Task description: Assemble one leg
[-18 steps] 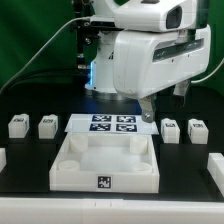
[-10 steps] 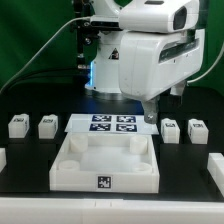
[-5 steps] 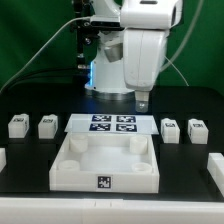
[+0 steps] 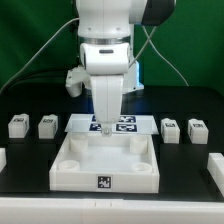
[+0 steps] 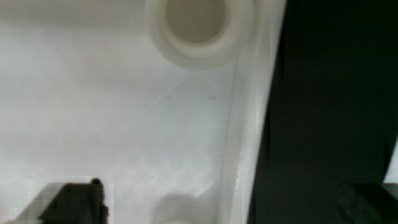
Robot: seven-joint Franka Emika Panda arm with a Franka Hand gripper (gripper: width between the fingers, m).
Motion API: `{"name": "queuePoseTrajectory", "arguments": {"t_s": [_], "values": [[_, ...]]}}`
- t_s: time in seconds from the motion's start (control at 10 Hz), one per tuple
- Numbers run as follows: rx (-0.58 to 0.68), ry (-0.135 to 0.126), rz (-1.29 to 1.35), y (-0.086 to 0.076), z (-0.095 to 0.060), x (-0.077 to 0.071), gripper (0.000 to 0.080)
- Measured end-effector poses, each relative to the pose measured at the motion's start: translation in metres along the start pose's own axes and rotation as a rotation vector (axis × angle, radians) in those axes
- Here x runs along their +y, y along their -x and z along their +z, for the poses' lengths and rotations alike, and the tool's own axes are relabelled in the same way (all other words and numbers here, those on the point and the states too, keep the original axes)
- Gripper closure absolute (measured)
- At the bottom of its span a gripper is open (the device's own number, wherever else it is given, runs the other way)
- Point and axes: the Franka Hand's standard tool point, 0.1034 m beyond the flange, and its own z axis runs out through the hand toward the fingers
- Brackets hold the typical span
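Note:
Four small white legs with square tags stand on the black table: two at the exterior view's left [image 4: 17, 125] [image 4: 46, 126] and two at its right [image 4: 170, 129] [image 4: 196, 128]. My gripper [image 4: 106, 127] hangs over the back rim of the large white tray-like part [image 4: 105, 178], far from every leg. In the wrist view the gripper [image 5: 228, 205] is open and empty. One dark finger [image 5: 71, 203] shows over the white tray surface, near a round socket [image 5: 196, 25]. No leg shows in the wrist view.
The marker board [image 4: 122, 123] lies behind the tray, partly hidden by the arm. White blocks sit at the table's left edge [image 4: 2, 158] and right edge [image 4: 216, 166]. A green backdrop and cables are behind the arm.
The arm has swung from the exterior view's right to its middle and come down. The gripper now hangs over the tray's back rim. The legs and tray have not moved.

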Motion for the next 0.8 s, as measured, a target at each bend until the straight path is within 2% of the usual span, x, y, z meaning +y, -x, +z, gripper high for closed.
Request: {"name": "queuePoseTrajectory", "arguments": {"t_s": [0.1, 0.3, 0.5, 0.7, 0.8], "values": [[0.007, -0.004, 0.0, -0.002, 0.012, -0.002, 0.0149], [0.018, -0.034, 0.032, -0.008, 0.032, -0.008, 0.0149], [0.019, -0.034, 0.081, -0.015, 0.037, -0.009, 0.0149], [0.019, -0.034, 0.086, -0.013, 0.037, -0.009, 0.0413], [0.019, -0.034, 0.086, -0.013, 0.037, -0.009, 0.0413]]}}
